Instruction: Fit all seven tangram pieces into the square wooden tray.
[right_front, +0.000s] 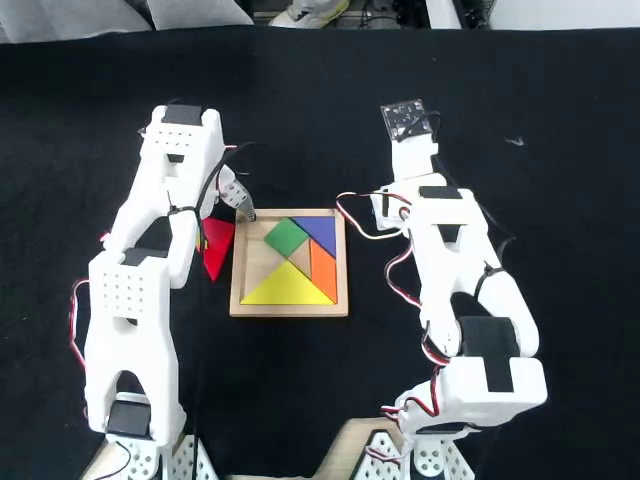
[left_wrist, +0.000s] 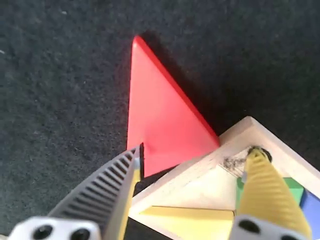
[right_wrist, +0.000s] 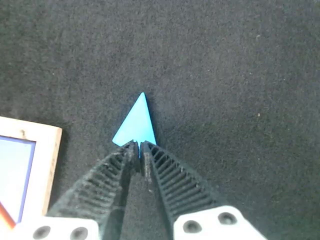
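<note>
Red triangle (left_wrist: 160, 115) beside open left hand (left_wrist: 196, 151) (astride tray (left_wrist: 175, 182) corner), right hand (right_wrist: 139, 146) closed near blue triangle (right_wrist: 136, 125)

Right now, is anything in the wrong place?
Yes, two pieces sit outside the tray. The red triangle lies on the black cloth beside the tray's edge. A small light-blue triangle lies on the cloth too, apart from the tray.
</note>
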